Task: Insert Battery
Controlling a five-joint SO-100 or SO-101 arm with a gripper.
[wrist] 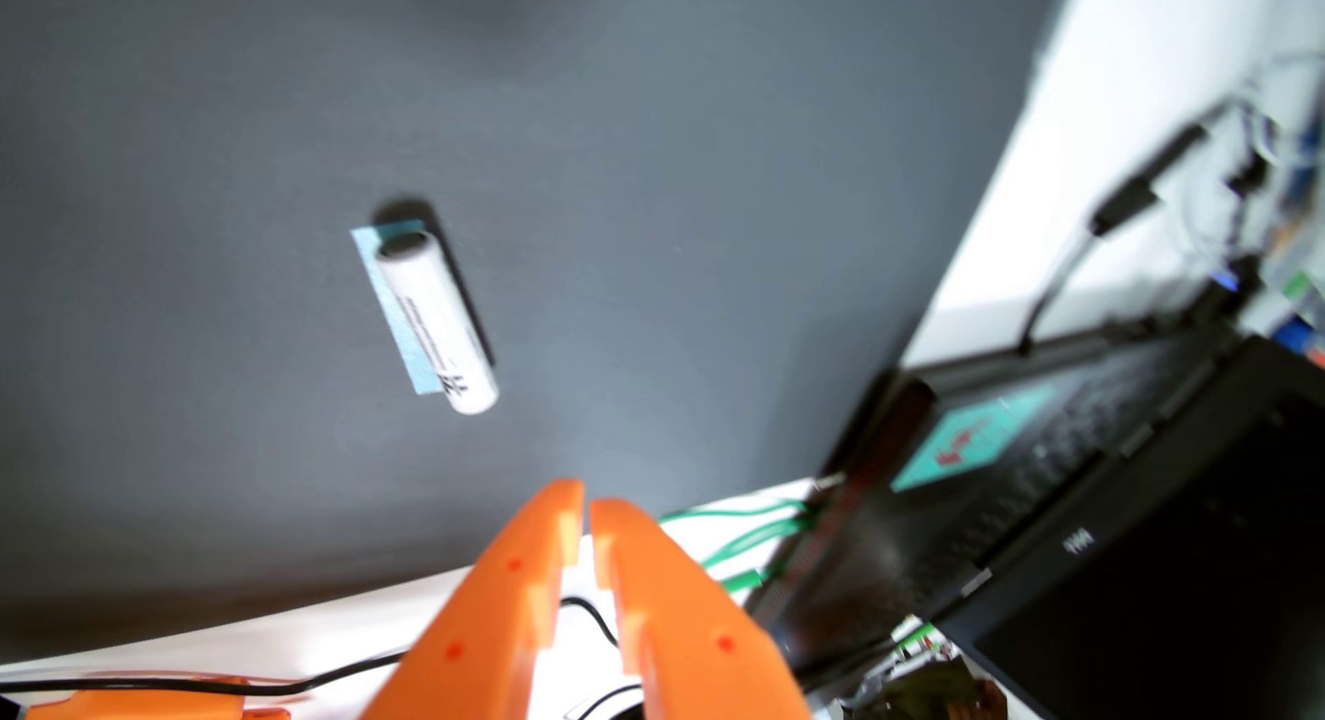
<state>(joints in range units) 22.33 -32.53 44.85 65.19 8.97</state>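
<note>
A white cylindrical battery (437, 323) lies on the dark grey mat (645, 189), partly on a strip of light blue tape (393, 311), its long axis running from upper left to lower right. My orange gripper (586, 508) enters from the bottom edge. Its two fingertips almost touch and hold nothing. The gripper sits below and to the right of the battery, well apart from it. No battery holder shows in this view.
A black laptop (1075, 519) with a teal sticker lies at the right, beyond the mat's edge. Green wires (738, 526) and a black cable (287, 684) run over the white table near the gripper. More cables and electronics clutter the upper right.
</note>
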